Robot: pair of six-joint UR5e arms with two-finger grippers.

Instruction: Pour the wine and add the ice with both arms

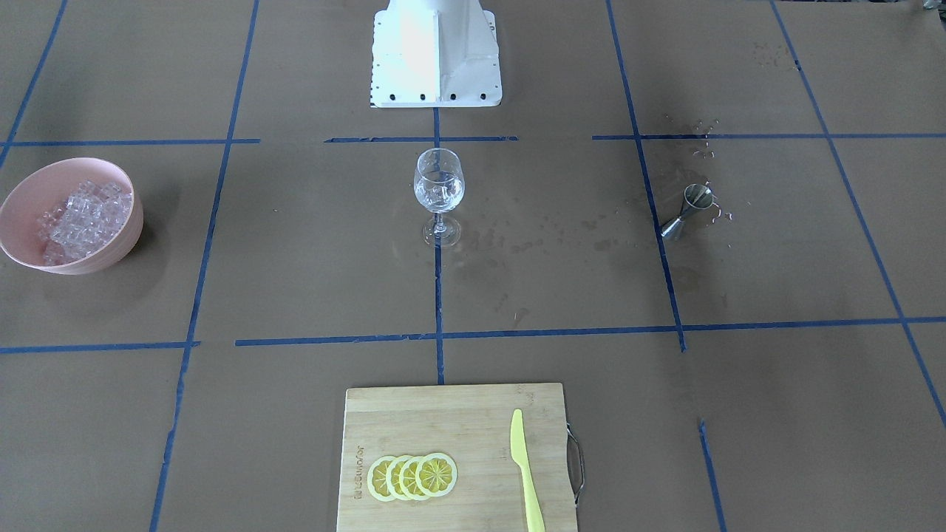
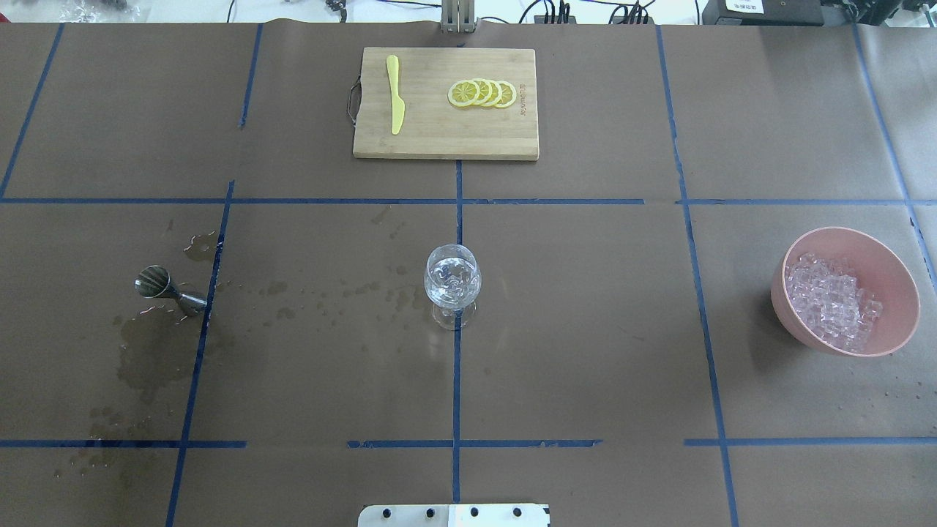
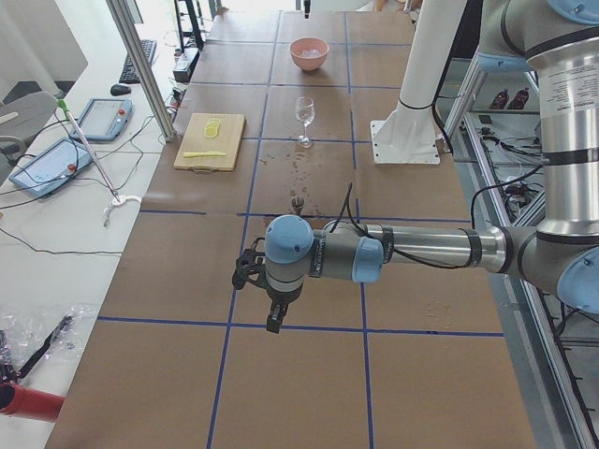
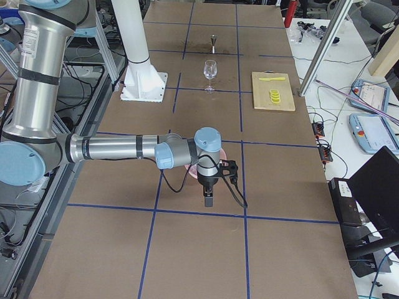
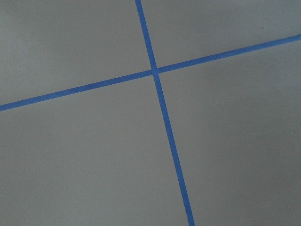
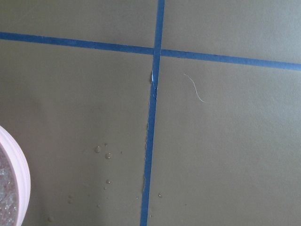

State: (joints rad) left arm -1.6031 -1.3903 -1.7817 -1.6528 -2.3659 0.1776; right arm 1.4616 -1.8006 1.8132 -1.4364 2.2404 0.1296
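A clear stemmed wine glass [image 1: 439, 185] [image 2: 452, 282] stands upright at the table's centre, with something clear and glinting in its bowl. Wine itself is out of view. The ice [image 1: 77, 218] [image 2: 834, 300] is heaped in a pink bowl [image 1: 22, 185] [image 2: 900, 285] on my right side. My left gripper [image 3: 274, 323] hangs over bare table far from the glass, empty but seen only from the side, so I cannot tell whether it is open or closed. My right gripper [image 4: 207, 200] hangs just beyond the bowl, whose rim [image 6: 14, 183] shows in the right wrist view. I cannot tell whether it is open or closed either.
A steel jigger [image 1: 687, 210] [image 2: 165, 287] stands upright among wet stains on my left. A wooden cutting board [image 1: 443, 421] [image 2: 439, 132] at the far edge carries lemon slices [image 2: 483, 93] and a yellow knife [image 2: 395, 95]. The white robot base [image 1: 436, 59] stands behind the glass.
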